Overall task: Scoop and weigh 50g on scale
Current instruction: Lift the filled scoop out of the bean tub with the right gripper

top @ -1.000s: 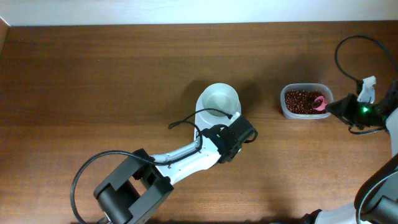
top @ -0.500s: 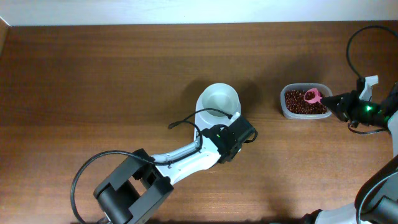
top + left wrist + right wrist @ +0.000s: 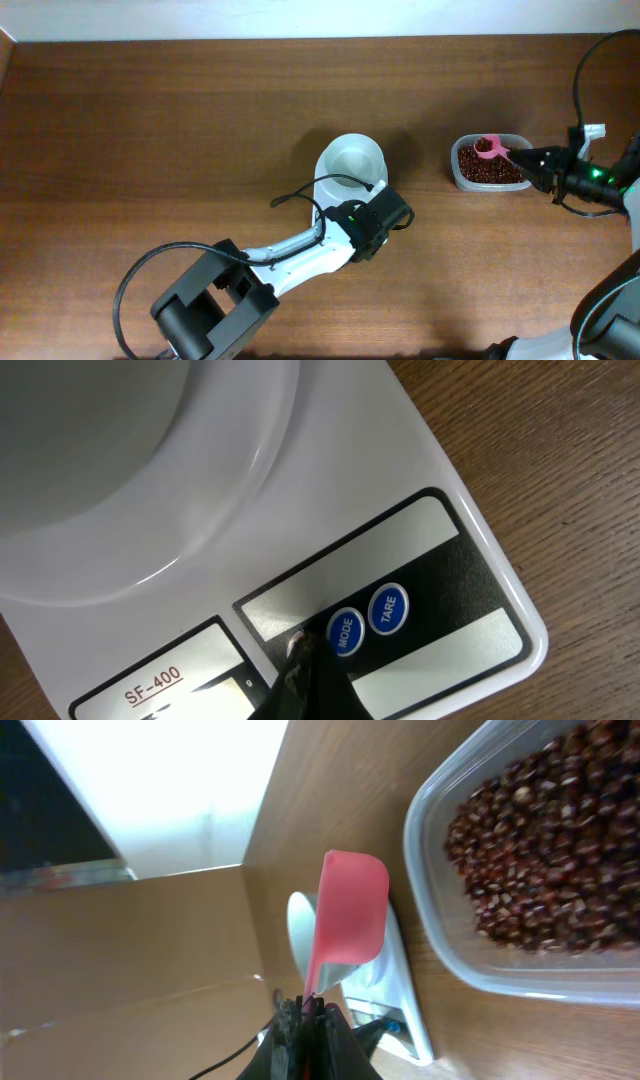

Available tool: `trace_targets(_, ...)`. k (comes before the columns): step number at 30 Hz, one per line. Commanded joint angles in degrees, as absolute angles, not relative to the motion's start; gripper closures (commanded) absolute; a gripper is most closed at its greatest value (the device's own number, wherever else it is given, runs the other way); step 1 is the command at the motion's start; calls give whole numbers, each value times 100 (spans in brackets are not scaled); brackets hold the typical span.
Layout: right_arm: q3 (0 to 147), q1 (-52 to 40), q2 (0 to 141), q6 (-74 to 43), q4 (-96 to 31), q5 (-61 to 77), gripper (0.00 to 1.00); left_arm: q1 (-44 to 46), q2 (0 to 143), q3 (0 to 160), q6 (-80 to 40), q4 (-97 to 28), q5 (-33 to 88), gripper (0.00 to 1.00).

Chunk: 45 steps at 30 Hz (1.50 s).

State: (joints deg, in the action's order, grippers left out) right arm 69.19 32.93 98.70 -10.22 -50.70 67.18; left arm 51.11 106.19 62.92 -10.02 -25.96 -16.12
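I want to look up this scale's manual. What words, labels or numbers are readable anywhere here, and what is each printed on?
"SF-400": label on the scale's front panel, left wrist view.
"MODE": on the blue MODE button of that panel.
"TARE": on the blue TARE button beside it.
Small mark right of "SF-400": too small to read.
Pink scoop in the right gripper, tub of beans: no text.

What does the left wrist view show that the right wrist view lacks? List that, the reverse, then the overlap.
Left wrist only: the MODE button and TARE button, the SF-400 label, the shut left gripper beside them. Right wrist only: the pink scoop in the shut right gripper, the tub of beans. Both: the scale, its bowl, the table.
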Motion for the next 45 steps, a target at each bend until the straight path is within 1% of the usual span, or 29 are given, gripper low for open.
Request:
trace_targets(1,6938,3312,9907,-860,-5133,7306,96,5124,10694,6283,-913,-2685,-1588,100)
trace_targets(5,6904,3312,9907,-727,-5234,8125,96,5124,10694,6283,-913,-2681,-1588,100)
trace_targets(7,6875,3315,9907,-456,-5242,8576,96,5124,10694,6283,-913,-2683,-1588,100)
trace_targets(12,6869,3319,9907,-338,-5293,8892,96,5124,10694,6283,-913,-2679,-1588,100)
trace_targets(14,6869,3328,9907,-322,-5098,8890,96,5124,10694,6283,-913,-2681,-1588,100)
trace_targets(16,6869,3310,9904,-320,-5205,8892,96,5124,10694,6283,-913,-2674,-1588,100)
trace_targets(18,6866,3186,9907,-16,-5175,8895,96,5124,10694,6283,-913,-2663,-1588,100)
trace_targets(26,6869,2969,9904,-19,-4947,8892,96,5124,10694,6283,-913,-2661,-1586,100)
trace_targets(29,6869,2963,9907,158,-4696,8892,96,5124,10694,6283,-913,-2661,-1588,99)
trace_targets(38,6869,2963,9907,303,-4692,8715,96,5124,10691,6283,-910,-2661,-1592,100)
trace_targets(42,6869,2963,9907,303,-4733,8484,96,5124,10634,6442,-910,-2665,-2091,100)
trace_targets(45,6869,2963,9907,303,-4733,8484,96,5124,10602,6580,-910,-2661,-2143,100)
